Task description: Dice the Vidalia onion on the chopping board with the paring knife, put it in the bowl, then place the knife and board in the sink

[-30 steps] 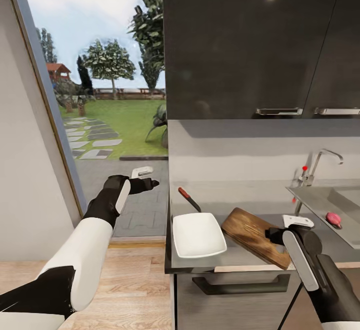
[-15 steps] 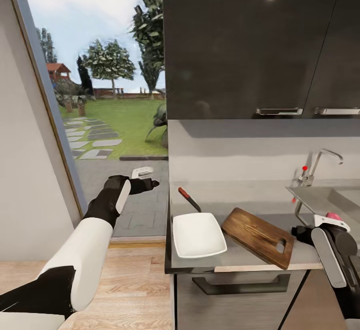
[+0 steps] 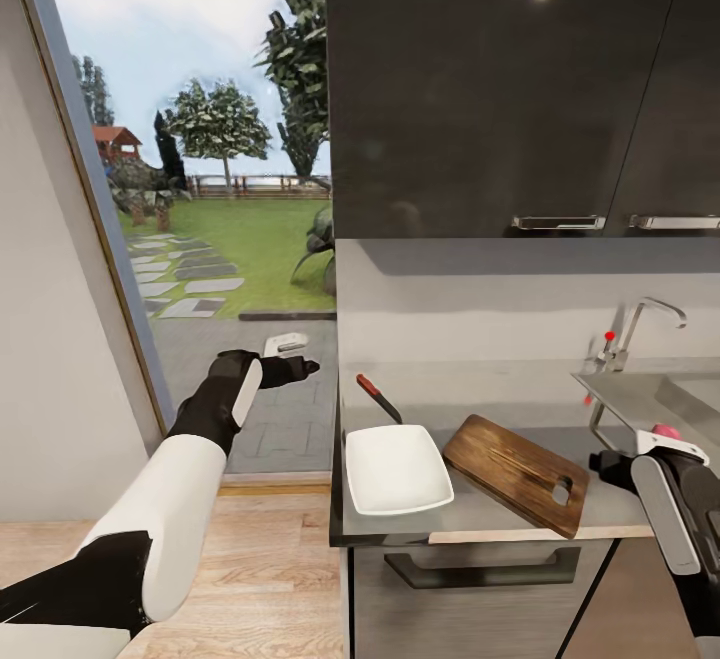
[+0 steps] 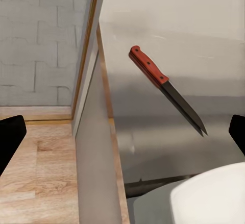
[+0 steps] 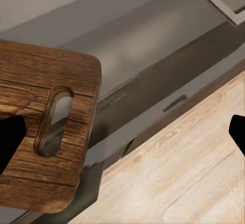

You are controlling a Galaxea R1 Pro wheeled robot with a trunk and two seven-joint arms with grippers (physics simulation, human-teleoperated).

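Note:
The brown chopping board lies on the grey countertop, its slotted end overhanging the front edge. The white square bowl sits left of it, with the paring knife behind the bowl. The onion, pinkish red, lies in the steel sink, partly hidden by my right gripper. That gripper is open and hangs off the board's right end, near the sink's front corner. In the right wrist view the board is close by. My left gripper is open, left of the counter. The knife shows ahead of it.
Dark wall cabinets hang over the counter, and a chrome tap with a red knob stands behind the sink. A tall glass opening to a garden is on the left, with wooden floor below.
My right arm has swung right, from over the board's slotted end to the sink's front corner, and now covers part of the onion. The left arm has stayed put.

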